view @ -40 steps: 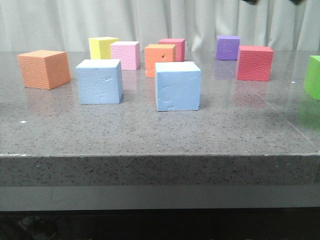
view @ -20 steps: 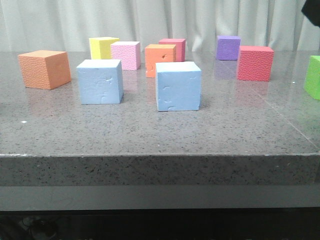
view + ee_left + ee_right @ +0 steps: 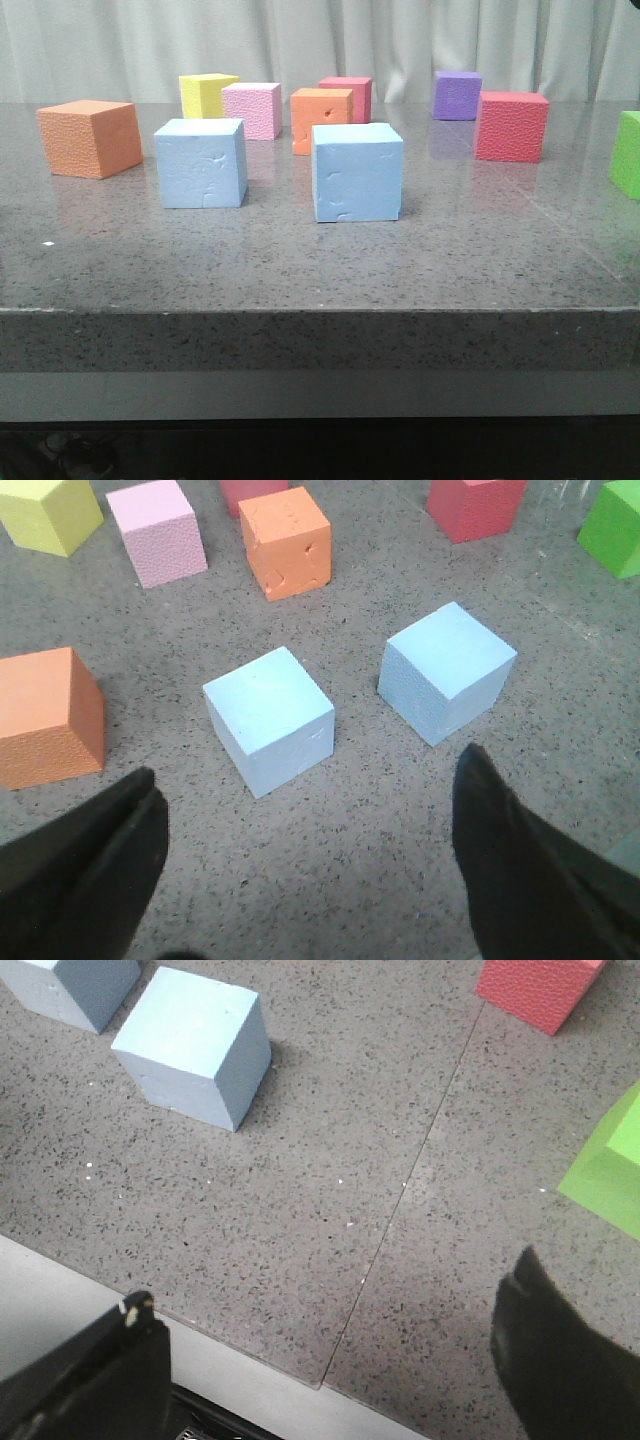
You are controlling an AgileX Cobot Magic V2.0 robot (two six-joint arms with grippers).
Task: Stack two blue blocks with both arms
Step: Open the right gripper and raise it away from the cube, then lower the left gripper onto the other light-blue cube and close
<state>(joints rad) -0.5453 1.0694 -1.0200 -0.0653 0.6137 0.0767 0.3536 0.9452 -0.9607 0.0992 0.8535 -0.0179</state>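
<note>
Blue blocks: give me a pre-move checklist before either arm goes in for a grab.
1. Both blocks apart on the table, unstacked: left blue block, right blue block. Ok.
2. Tops of both blocks bare. Ok.
3. Left gripper open, empty, above the blocks. Ok.
4. Right gripper open, empty. Ok.
5. Right gripper lined up with a block: hangs over the table edge, off to the side. Not ok.
6. Room beside the orange cube behind the right block. Cannot tell.
</note>
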